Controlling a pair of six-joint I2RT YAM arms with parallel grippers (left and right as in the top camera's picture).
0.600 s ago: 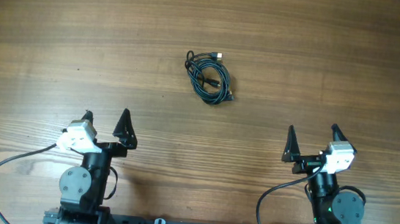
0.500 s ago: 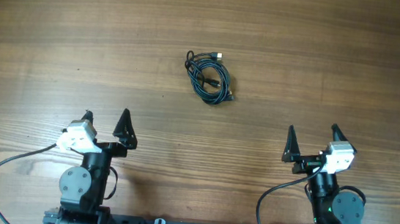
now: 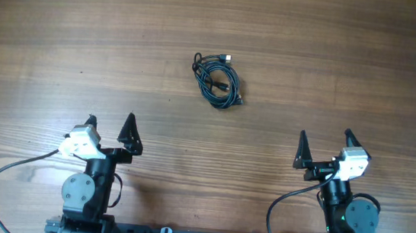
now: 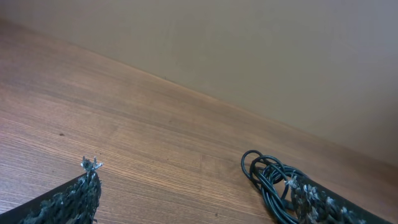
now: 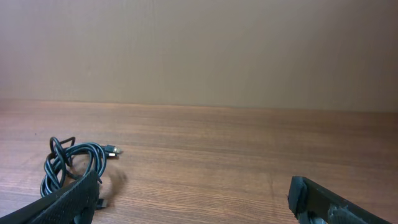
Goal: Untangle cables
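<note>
Cables (image 3: 217, 80) sit in a small tangled coil mid-tabletop (image 3: 352, 54). Left claw (image 3: 111, 118) and right claw (image 3: 326, 133) are both released and empty, well apart from it, near side.

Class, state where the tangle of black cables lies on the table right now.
In the overhead view, the cables lie bundled near the centre of the table, ahead of and roughly midway between the left gripper and right gripper, touching neither.

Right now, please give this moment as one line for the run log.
task: untangle cables | cables: one tangled bundle on table, not yet touched | left gripper: open, empty | right gripper: open, empty
</note>
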